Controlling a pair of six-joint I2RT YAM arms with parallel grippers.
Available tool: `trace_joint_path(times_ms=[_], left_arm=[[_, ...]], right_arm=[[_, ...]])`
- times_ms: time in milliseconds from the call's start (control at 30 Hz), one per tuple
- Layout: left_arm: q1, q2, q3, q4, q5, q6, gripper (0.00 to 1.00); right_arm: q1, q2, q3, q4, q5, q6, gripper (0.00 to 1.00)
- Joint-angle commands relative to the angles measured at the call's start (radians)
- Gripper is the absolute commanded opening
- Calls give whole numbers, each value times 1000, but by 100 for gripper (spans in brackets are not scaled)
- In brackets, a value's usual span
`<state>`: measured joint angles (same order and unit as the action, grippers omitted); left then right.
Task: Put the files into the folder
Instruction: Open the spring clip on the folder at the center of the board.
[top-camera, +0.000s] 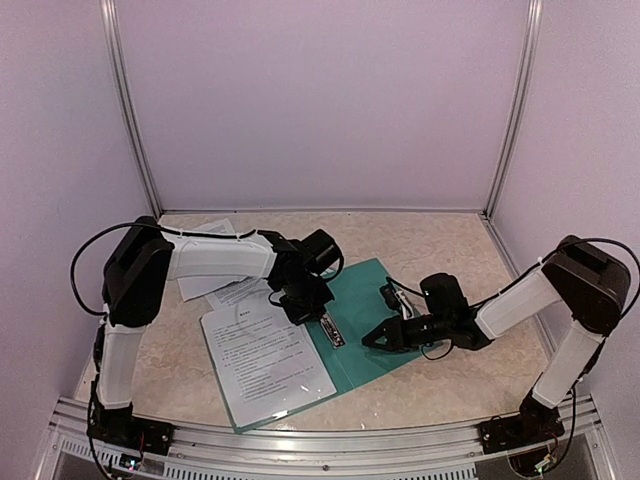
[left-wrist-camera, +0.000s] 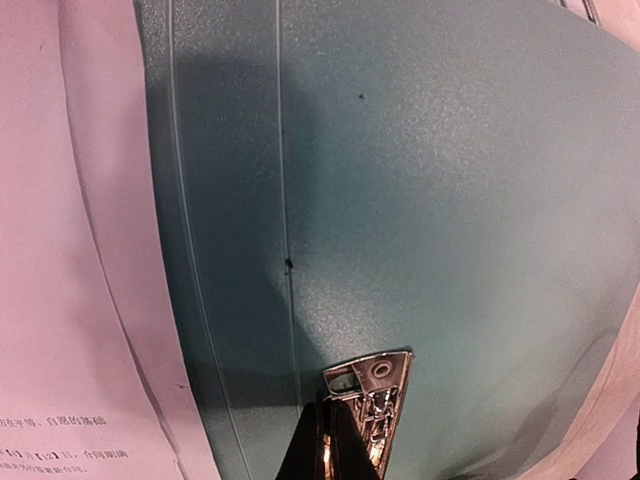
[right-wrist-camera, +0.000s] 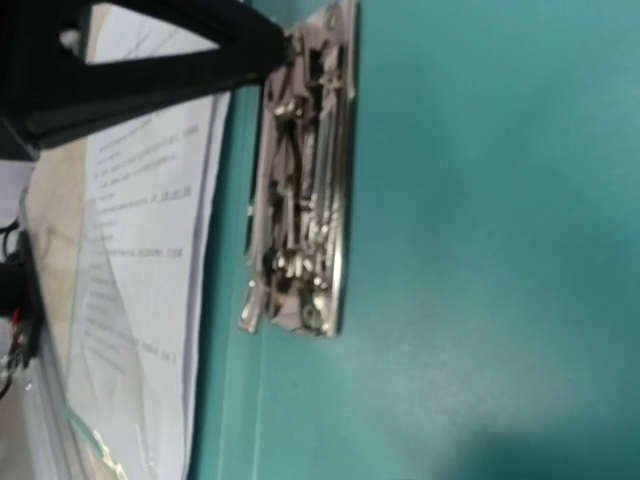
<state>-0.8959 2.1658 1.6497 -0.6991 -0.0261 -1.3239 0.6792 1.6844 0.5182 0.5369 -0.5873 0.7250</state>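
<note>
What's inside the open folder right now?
In the folder, a printed sheet lies on the left leaf, the metal clip sits at the spine, and the right leaf is bare. Any pages beneath that sheet are hidden.

A robot test booth in a lab is indicated: a marble-patterned worktop (top-camera: 440, 250) is enclosed by plain white panels (top-camera: 320, 100) framed in aluminium posts (top-camera: 128, 110), and the left arm (top-camera: 215, 255) and right arm (top-camera: 515, 300) are bolted by a metal rail (top-camera: 330, 440).
</note>
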Motion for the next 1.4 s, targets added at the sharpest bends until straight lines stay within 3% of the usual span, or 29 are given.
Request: trace_joint_path(times_ms=[0, 467, 1367], left_arm=[[24, -59, -44, 65, 46, -72, 0], [41, -106, -168, 177, 107, -156, 0], [60, -104, -196, 192, 130, -153, 0]], right_arm=[[-13, 78, 31, 72, -117, 28, 28], [-12, 209, 156, 40, -227, 29, 29], [14, 358, 279, 74, -294, 85, 26]])
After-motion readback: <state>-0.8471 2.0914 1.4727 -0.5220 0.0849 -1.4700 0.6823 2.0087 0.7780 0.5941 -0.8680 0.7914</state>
